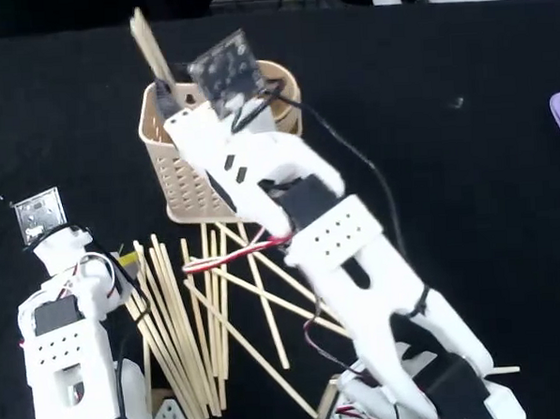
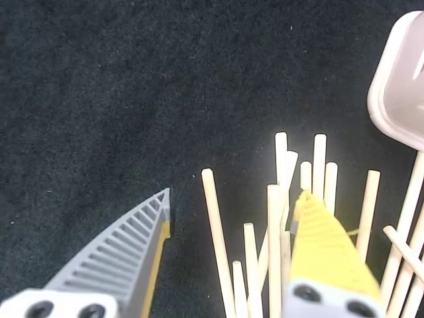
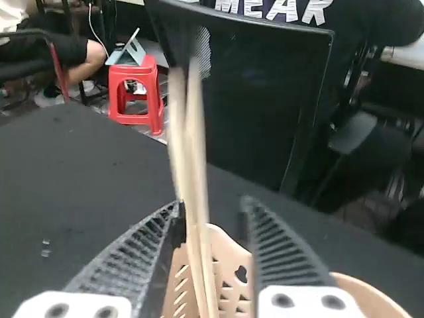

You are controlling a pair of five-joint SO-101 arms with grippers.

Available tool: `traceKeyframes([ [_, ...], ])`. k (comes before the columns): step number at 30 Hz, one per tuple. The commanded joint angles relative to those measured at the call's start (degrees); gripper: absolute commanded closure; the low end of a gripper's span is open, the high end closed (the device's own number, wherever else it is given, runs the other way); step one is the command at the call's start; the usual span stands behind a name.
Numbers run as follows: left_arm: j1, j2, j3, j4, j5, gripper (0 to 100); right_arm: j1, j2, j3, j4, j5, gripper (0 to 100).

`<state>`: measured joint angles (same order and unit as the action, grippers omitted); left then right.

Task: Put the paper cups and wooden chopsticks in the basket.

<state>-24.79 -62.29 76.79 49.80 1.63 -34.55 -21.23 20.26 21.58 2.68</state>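
Right gripper point(image 3: 212, 205) released above basket point(image 1: 180, 191), chopsticks point(image 1: 149, 45) standing inside, leaning to 11 o'clock, left gripper point(image 2: 235, 195) released above loose sticks point(image 1: 177, 313), 6 o'clock from basket

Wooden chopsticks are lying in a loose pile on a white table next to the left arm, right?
Not quite. The table is black, not white, as the high view shows. The pale wooden chopsticks do lie in a loose pile on the black table next to the left arm.
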Motion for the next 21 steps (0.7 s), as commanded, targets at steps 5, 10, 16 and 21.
traceKeyframes([
  [5,0.3,-0.8,-0.2,-0.8,-0.1,71,3.1,-8.4,-23.0,36.9,-3.6,81.8],
  [10,0.2,-0.8,-0.2,-0.8,-0.1,71,4.5,-18.6,-26.4,61.7,3.3,81.8],
  [16,0.2,-0.8,-0.3,-0.8,-0.1,71,23.6,-27.0,-15.0,79.6,22.2,81.8],
  [21,0.5,-0.8,-0.3,-0.8,-0.1,71,48.7,-30.7,8.1,76.1,51.9,81.8],
])
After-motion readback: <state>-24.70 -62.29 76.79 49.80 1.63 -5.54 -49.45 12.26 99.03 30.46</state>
